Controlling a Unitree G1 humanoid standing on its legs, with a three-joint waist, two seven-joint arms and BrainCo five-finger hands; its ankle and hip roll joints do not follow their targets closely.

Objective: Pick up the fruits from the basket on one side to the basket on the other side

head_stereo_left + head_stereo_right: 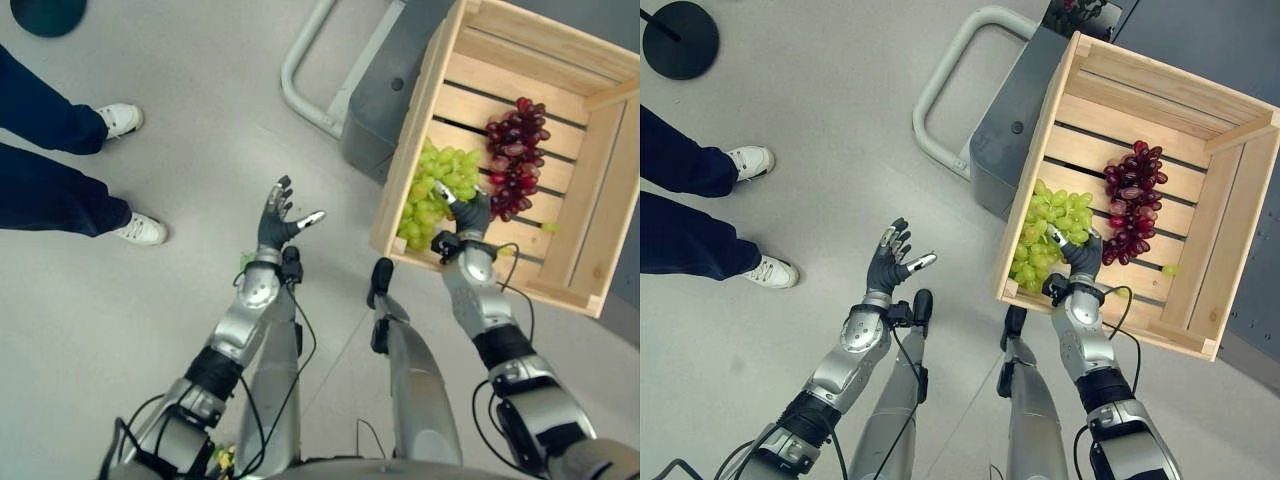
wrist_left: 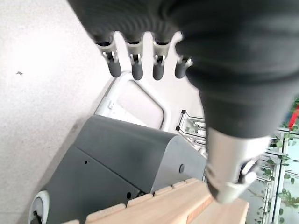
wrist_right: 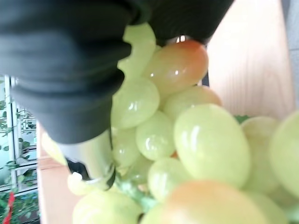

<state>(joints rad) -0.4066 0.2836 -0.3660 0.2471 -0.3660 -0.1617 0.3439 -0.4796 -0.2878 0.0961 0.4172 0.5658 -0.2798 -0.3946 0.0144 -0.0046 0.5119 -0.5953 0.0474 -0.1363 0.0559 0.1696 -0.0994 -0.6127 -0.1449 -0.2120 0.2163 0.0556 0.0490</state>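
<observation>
- Left eye view: the right hand (image 1: pixel 470 218) rested on the green grapes (image 1: pixel 432 190) inside the wooden crate (image 1: pixel 405 175), beside the red grapes (image 1: pixel 515 155); its grasp could not be told.
- Right eye view: the left hand (image 1: pixel 887 262) hung over bare floor, fingers spread wide, holding nothing.
- Right wrist view: green grapes (image 3: pixel 187 140) pressed against the hand, so the picking step seemed underway; next, a firm hold and a lift clear of the crate wall.
</observation>
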